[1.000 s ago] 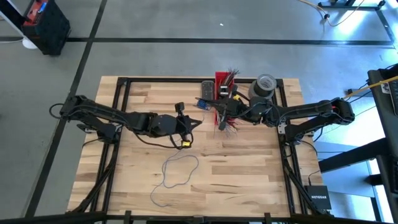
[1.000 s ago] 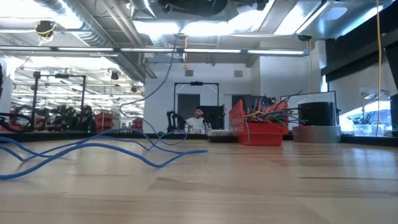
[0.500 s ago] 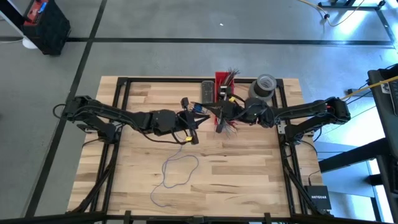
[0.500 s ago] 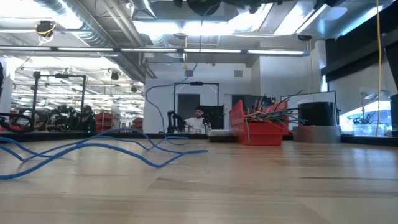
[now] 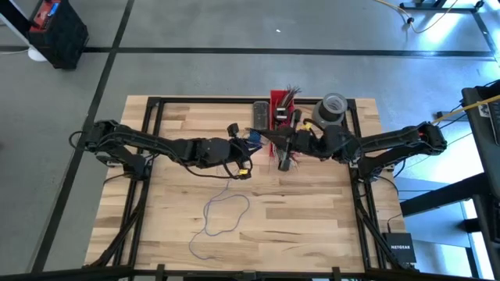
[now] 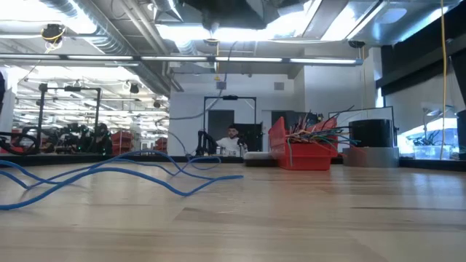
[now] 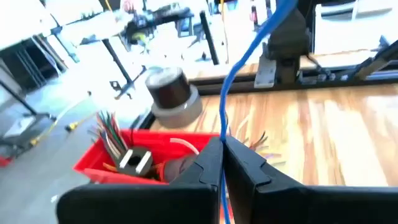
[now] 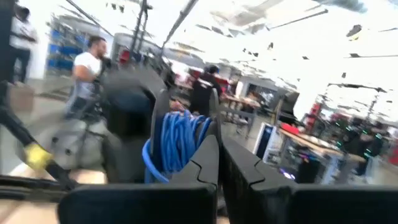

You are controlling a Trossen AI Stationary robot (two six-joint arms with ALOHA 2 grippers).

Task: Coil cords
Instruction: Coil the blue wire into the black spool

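On the pale wooden table (image 5: 297,218), my right gripper (image 8: 217,152) clenches the coiled thin blue cord (image 8: 177,140), the left gripper (image 7: 222,158) pinches its strand; I'd feed slack gently, loops tight.

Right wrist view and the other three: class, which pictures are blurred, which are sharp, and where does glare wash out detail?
Right wrist view: heavily smeared, the room overexposed; mainly the blue cord coils by the right gripper read. Left wrist view: soft, the background bleached above the red bin. Low view: bright ceiling lights, the near tabletop soft. High view: evenly lit, sharpest.
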